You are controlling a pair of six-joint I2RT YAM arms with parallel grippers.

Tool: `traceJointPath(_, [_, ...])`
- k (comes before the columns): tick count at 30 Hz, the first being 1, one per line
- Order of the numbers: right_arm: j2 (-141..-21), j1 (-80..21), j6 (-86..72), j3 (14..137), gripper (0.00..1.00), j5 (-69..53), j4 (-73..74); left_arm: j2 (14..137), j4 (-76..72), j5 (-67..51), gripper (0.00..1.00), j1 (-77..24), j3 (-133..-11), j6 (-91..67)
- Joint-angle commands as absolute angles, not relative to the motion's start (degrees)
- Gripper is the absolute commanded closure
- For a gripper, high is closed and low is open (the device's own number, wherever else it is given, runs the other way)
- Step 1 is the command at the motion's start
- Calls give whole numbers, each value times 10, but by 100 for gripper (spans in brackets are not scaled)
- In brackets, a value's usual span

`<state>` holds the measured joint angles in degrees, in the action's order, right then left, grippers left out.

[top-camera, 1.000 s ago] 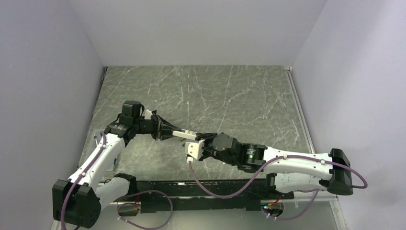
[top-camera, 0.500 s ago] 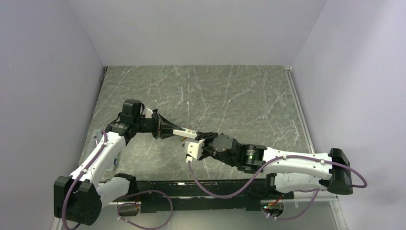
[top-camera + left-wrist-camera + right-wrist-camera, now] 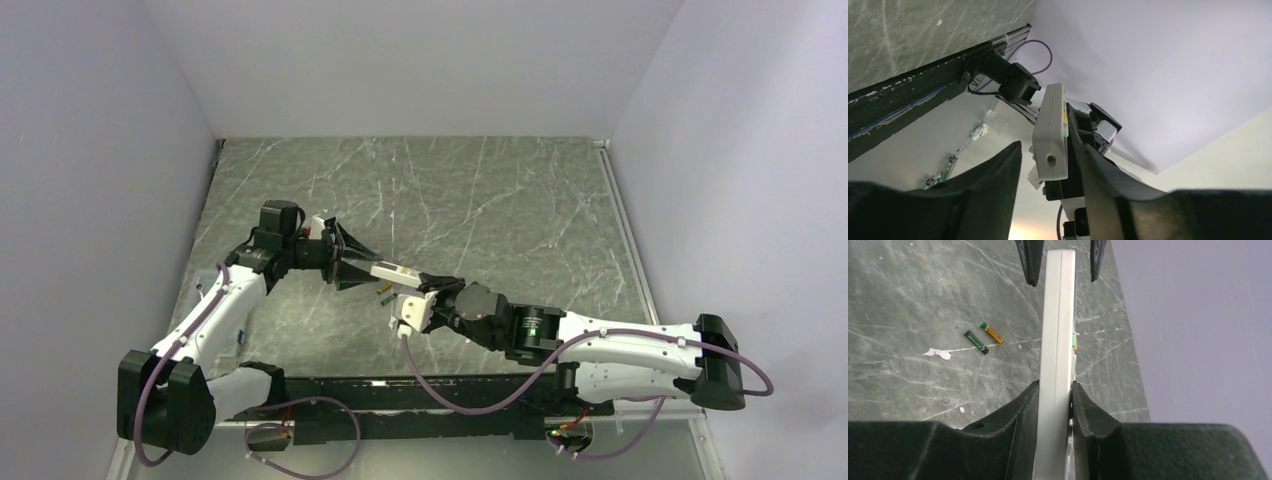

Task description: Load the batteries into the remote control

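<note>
Clamping the remote control (image 3: pixel 1058 330) edge-on, the right tool (image 3: pixel 1054 390) presses a finger against each long side of the white bar at the lower centre of the right wrist view. The left tool (image 3: pixel 1062 262) stands at the bar's far end, at the top of that frame, jaws parted wider than the bar, with a gap on each side. The remote control is held above the table (image 3: pixel 908 295). The greenish battery (image 3: pixel 977 342) and orange-gold battery (image 3: pixel 992 333) lie loose on the table left of centre, close together, beside a white smear (image 3: pixel 938 354).
</note>
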<state>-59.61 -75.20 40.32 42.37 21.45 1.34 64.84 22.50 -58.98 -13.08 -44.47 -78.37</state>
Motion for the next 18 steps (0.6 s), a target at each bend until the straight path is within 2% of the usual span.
traceJointPath(1, [-570, -754, 393, 415, 100, 240, -14, 636, 157, -611, 43, -130, -444, -784])
traceJointPath(10, [-551, -754, 352, 408, 100, 257, 4, 635, 119, -607, 22, -129, -445, -757])
traceJointPath(14, [-546, -753, 322, 413, 100, 263, 39, 638, 166, -595, 1, -129, -476, -678])
traceJointPath(18, [-534, -749, 293, 411, 100, 262, 51, 658, 232, -588, 0, -128, -509, -586])
